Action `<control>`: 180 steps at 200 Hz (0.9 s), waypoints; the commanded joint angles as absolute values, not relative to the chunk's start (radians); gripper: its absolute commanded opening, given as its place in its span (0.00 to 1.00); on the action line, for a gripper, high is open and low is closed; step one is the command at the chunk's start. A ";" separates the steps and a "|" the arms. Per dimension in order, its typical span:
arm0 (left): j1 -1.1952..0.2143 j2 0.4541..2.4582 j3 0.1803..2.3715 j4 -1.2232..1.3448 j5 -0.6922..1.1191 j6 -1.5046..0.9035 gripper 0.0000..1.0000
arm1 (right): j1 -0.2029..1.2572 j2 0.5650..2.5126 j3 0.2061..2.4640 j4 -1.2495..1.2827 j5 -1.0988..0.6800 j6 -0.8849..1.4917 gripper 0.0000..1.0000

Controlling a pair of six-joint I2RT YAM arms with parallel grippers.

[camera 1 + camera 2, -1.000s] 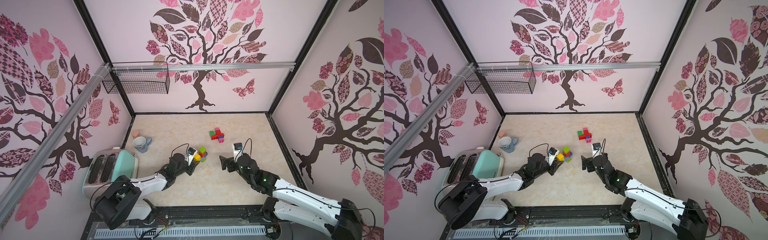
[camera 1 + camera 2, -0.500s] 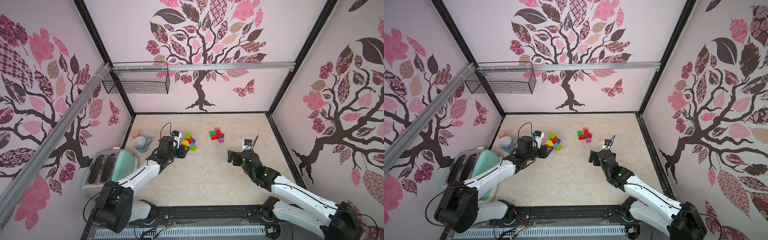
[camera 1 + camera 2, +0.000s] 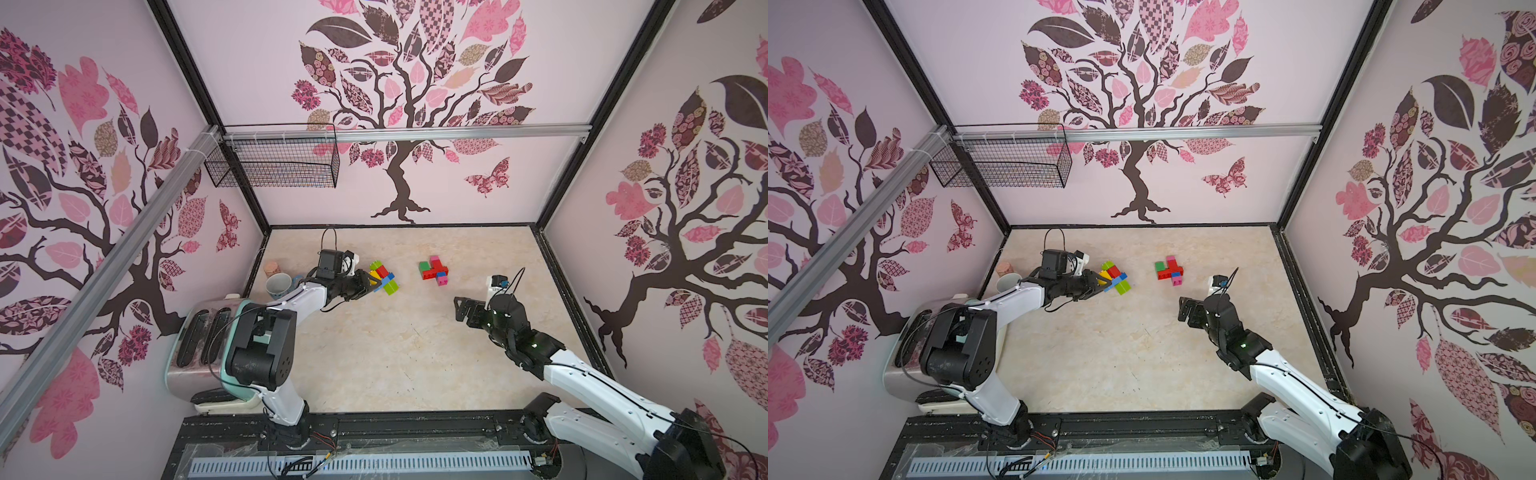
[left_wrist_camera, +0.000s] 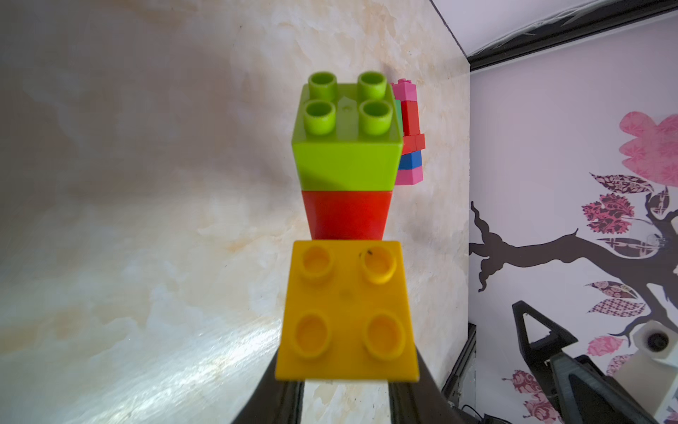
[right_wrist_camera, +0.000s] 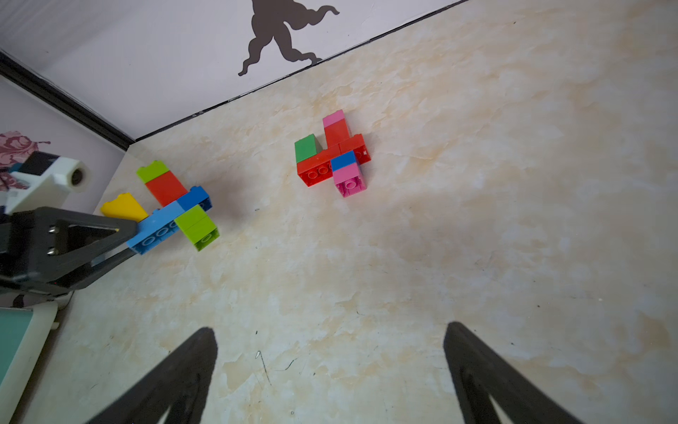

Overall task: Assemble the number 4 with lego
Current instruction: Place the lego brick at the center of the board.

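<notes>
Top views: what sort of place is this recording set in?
Probably a staged robot test cell dressed like a home: pink tree-patterned wall panels, a beige marble-look tabletop, a mint and chrome toaster, a black wire basket.

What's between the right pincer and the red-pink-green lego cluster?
Nothing: only bare beige marbled tabletop lies between the open right pincer and the red, pink, green and blue plastic brick cluster. Clearest in the right wrist view; both top views agree.

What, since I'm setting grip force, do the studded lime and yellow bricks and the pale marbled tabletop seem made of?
Lime square studded brick and yellow square studded brick: likely hard moulded plastic, smooth, slightly glossy; crisp hollow studs, even colour. Pale marbled tabletop: probably printed laminate or vinyl, satin; soft glare, faint scuffs.
</notes>
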State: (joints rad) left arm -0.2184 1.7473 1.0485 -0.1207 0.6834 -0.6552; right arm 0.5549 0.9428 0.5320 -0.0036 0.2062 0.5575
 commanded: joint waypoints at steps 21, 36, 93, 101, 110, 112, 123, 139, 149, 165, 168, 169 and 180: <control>-0.210 1.896 1.187 -0.065 0.846 -0.773 0.00 | 0.554 0.933 0.562 0.016 0.160 0.573 0.99; -0.205 1.932 1.203 -0.046 0.867 -0.802 0.00 | 0.554 0.934 0.563 0.009 0.157 0.572 1.00; -0.167 2.040 1.237 -0.017 0.925 -0.852 0.00 | 0.555 0.946 0.560 0.008 0.159 0.577 0.99; -0.164 2.052 1.242 -0.015 0.931 -0.856 0.00 | 0.554 0.951 0.562 0.008 0.159 0.578 0.99; -0.162 2.067 1.248 -0.012 0.934 -0.865 0.00 | 0.555 0.956 0.564 0.007 0.157 0.576 1.00; -0.161 2.068 1.248 -0.011 0.935 -0.868 0.00 | 0.554 0.957 0.565 0.008 0.157 0.577 0.99; -0.159 2.087 1.255 -0.008 0.937 -0.875 0.03 | 0.553 0.962 0.568 0.005 0.155 0.577 0.99; -0.157 2.110 1.268 -0.009 0.940 -0.879 0.07 | 0.554 0.969 0.573 0.000 0.155 0.573 0.99; -0.156 2.122 1.273 -0.009 0.943 -0.879 0.11 | 0.554 0.970 0.575 -0.006 0.154 0.570 1.00; -0.150 2.141 1.280 -0.008 0.941 -0.884 0.20 | 0.554 0.973 0.577 -0.011 0.155 0.566 1.00; -0.150 2.144 1.282 -0.007 0.940 -0.886 0.22 | 0.554 0.973 0.579 -0.012 0.157 0.566 1.00; -0.149 2.144 1.281 -0.007 0.939 -0.886 0.22 | 0.554 0.974 0.578 -0.012 0.158 0.566 1.00; -0.146 2.152 1.284 -0.002 0.934 -0.891 0.28 | 0.555 0.975 0.580 -0.016 0.158 0.566 0.99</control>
